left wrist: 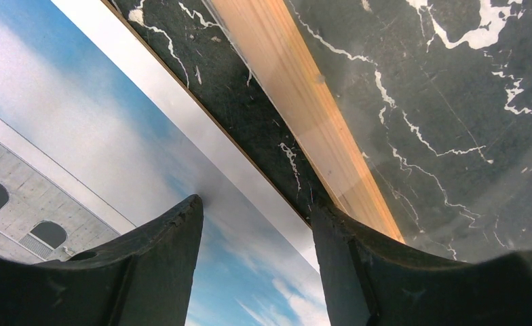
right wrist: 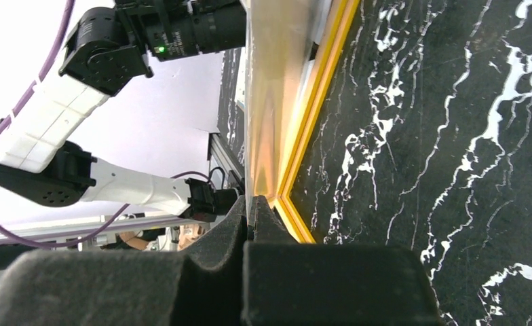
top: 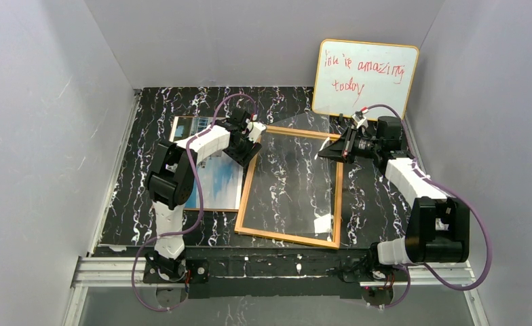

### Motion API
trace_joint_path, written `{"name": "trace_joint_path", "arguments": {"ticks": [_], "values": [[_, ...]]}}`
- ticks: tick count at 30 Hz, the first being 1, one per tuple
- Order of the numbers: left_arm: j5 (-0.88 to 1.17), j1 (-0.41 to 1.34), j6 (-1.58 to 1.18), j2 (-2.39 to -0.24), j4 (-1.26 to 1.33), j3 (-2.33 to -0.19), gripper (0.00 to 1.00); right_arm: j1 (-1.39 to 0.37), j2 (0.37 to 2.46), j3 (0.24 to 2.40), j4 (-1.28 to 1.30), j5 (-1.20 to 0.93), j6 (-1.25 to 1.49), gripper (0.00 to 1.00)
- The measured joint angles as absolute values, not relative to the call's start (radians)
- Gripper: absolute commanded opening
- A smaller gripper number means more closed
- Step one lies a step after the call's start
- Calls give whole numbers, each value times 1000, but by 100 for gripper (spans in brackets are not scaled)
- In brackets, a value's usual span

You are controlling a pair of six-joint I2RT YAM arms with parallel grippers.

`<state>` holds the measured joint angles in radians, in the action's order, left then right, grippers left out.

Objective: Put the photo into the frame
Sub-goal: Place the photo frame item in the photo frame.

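The photo (top: 212, 180), blue sky and a pale building, lies face up on the table left of the frame (top: 287, 238). The frame lies flat with its orange-wood rim up. My left gripper (top: 250, 146) hangs open low over the photo's right edge (left wrist: 114, 136), beside the frame's wooden left rim (left wrist: 297, 81); nothing is between its fingers (left wrist: 256, 207). My right gripper (top: 332, 146) is shut on the right edge of the clear pane (top: 304, 136), which is tilted up off the frame. The right wrist view shows the thin pane (right wrist: 267, 102) pinched in the gripper (right wrist: 251, 200) beside the yellow rim (right wrist: 317, 102).
A yellow-edged whiteboard (top: 365, 78) with red writing leans on the back wall at the right. Grey walls close in both sides of the black marbled table (top: 378, 204). The arm bases and a metal rail run along the near edge (top: 277, 272).
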<state>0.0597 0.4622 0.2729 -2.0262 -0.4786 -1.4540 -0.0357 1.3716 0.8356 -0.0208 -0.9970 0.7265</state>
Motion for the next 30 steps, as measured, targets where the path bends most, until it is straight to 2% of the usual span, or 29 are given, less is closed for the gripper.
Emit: {"name": "trace_joint_path", "arguments": {"ticks": [30], "values": [[60, 460, 274, -2026, -479, -1454, 56, -34, 1441, 884, 242, -706, 572, 1]]}}
